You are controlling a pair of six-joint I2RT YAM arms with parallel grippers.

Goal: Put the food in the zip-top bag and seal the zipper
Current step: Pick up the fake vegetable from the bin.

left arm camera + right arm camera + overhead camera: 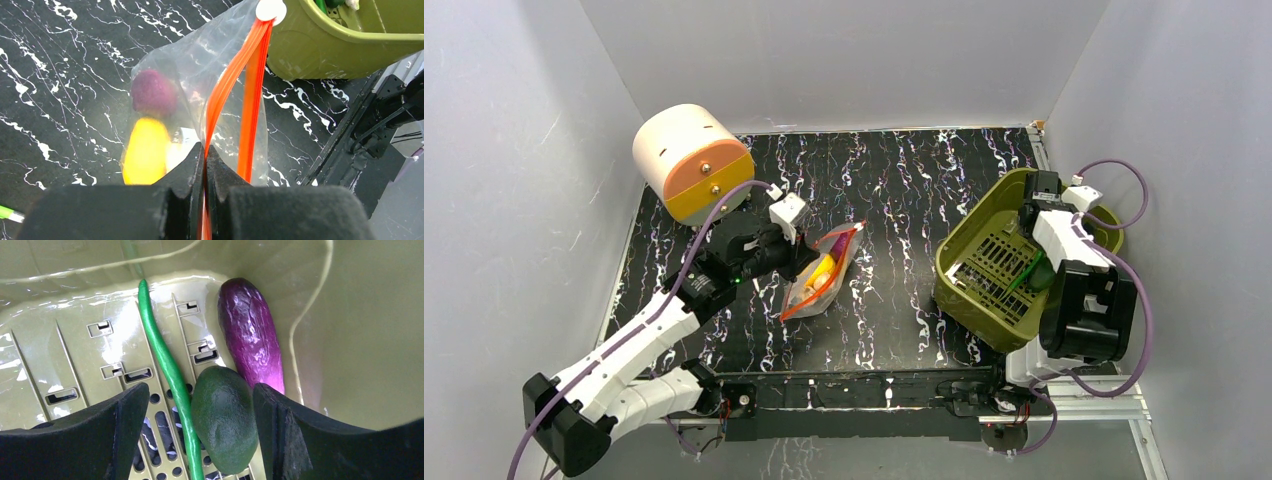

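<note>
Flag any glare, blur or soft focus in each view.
Top external: evenly lit, sharp, no strong glare. Left wrist: the left gripper is dark and blurred up close, the zip-top bag beyond it sharp. Right wrist: white glare streaks on the basket floor and the eggplant.

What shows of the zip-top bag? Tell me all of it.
The zip-top bag is clear, thin, crinkled plastic with an orange-red zipper along its mouth and a white slider at the far end. The mouth gapes partly open. A yellow piece and a purple round piece sit inside. It hangs over the black marbled table, its zipper edge pinched by the left gripper.
</note>
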